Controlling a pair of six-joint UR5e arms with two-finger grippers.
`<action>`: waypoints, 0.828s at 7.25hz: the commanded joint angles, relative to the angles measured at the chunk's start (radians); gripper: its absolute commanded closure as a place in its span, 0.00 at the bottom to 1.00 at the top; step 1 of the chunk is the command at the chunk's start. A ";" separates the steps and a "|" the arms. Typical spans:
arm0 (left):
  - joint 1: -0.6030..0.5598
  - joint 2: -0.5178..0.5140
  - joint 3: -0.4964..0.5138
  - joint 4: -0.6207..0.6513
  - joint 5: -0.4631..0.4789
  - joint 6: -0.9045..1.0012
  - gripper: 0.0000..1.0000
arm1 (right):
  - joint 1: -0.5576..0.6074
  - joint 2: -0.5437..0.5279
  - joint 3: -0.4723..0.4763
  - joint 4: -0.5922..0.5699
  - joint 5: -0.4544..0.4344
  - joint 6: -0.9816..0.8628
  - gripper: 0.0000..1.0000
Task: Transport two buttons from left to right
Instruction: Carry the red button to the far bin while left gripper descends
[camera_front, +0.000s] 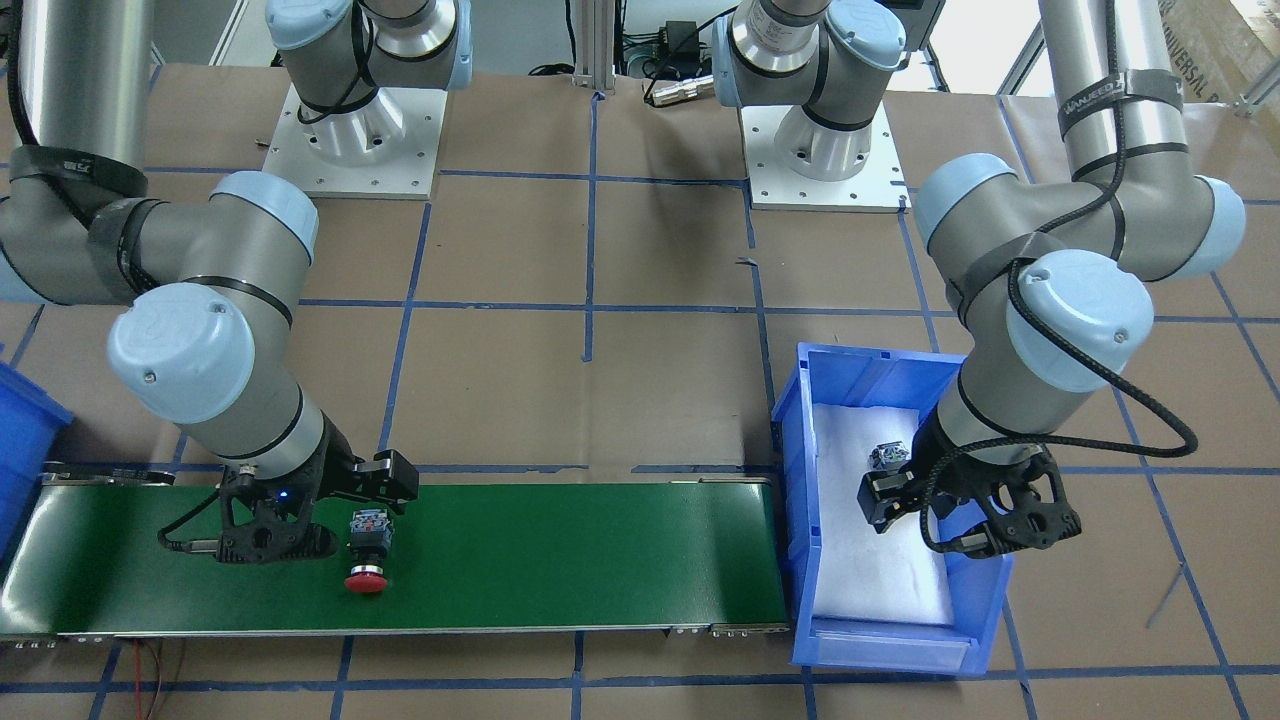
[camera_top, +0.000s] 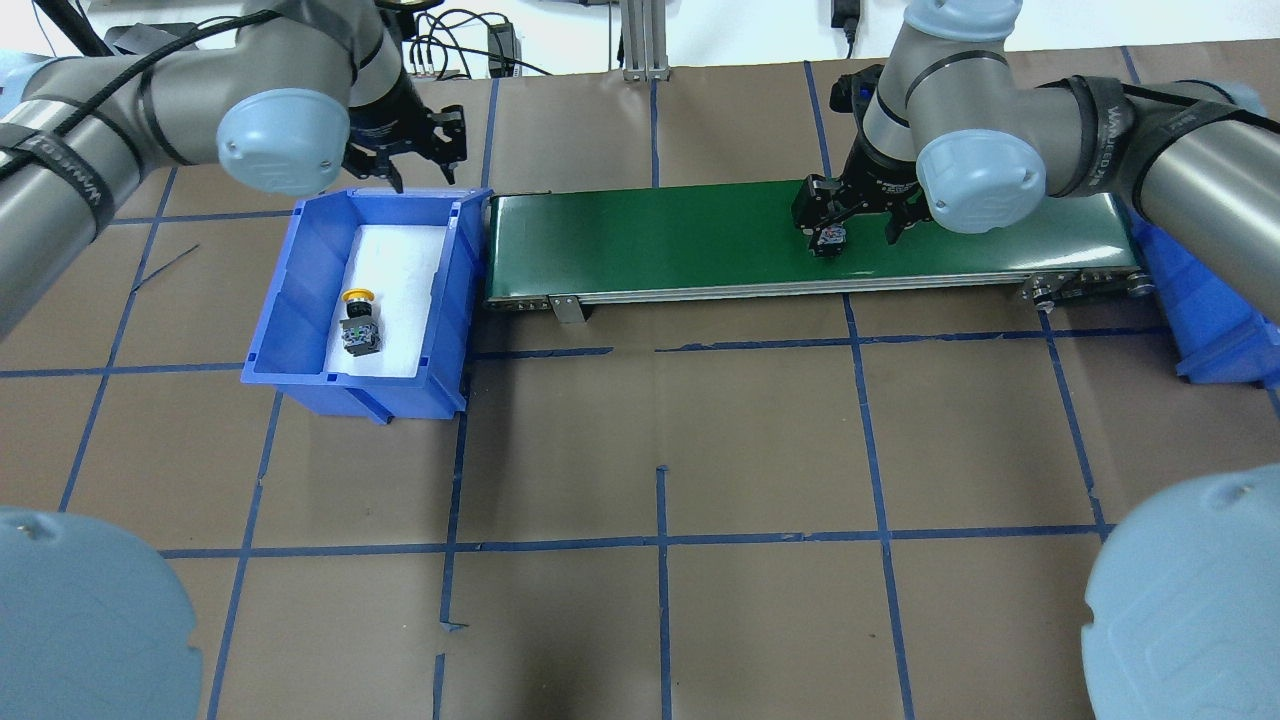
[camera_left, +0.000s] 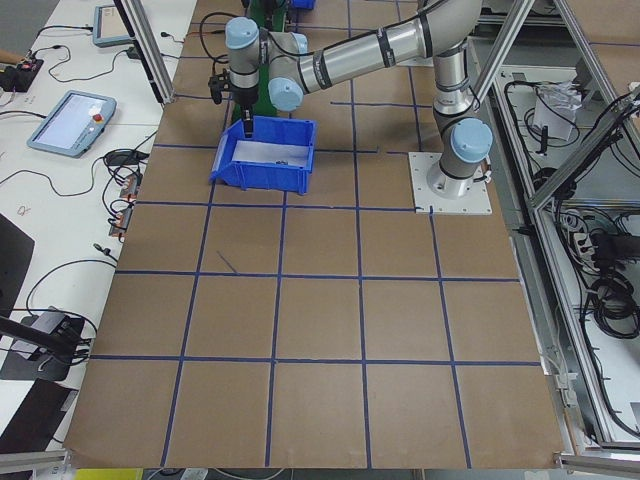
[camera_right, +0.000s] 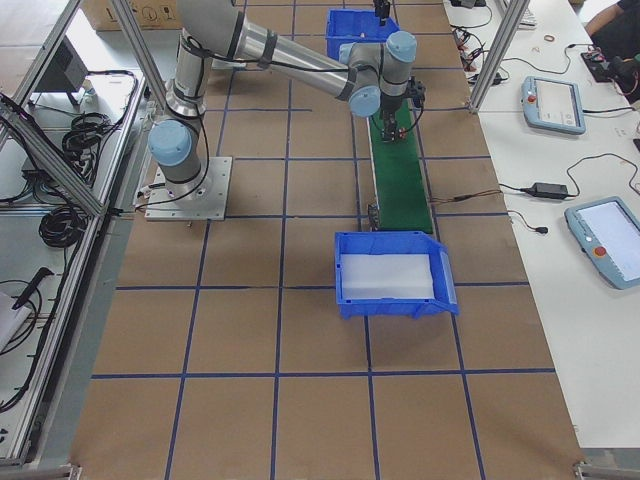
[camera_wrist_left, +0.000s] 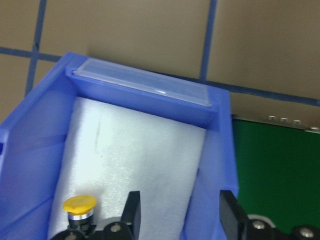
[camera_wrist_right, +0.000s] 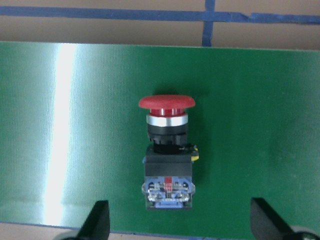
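Red button (camera_wrist_right: 167, 150) lies on belt (camera_wrist_right: 75, 125); yellow button (camera_wrist_left: 79, 206) in bin (camera_wrist_left: 145, 92).

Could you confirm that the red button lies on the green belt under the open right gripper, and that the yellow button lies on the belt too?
Not quite: the yellow button lies in the blue bin, on its white foam, as the overhead exterior view shows. The red button does lie on the green belt under the open right gripper.

belt (camera_wrist_right: 75, 125): green, smooth, slight sheen | bin (camera_wrist_left: 30, 150): glossy blue plastic | liner (camera_wrist_left: 140, 150): white matt foam | red button (camera_wrist_right: 167, 152): smooth cap
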 joint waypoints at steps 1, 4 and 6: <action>0.053 0.001 -0.077 0.005 -0.003 0.032 0.32 | -0.002 0.028 -0.025 -0.004 -0.001 -0.001 0.00; 0.044 -0.004 -0.140 0.023 -0.084 -0.172 0.31 | -0.029 0.051 -0.022 -0.013 0.001 -0.045 0.16; 0.049 0.001 -0.180 0.025 -0.008 -0.064 0.29 | -0.029 0.050 -0.014 -0.009 0.013 -0.021 0.67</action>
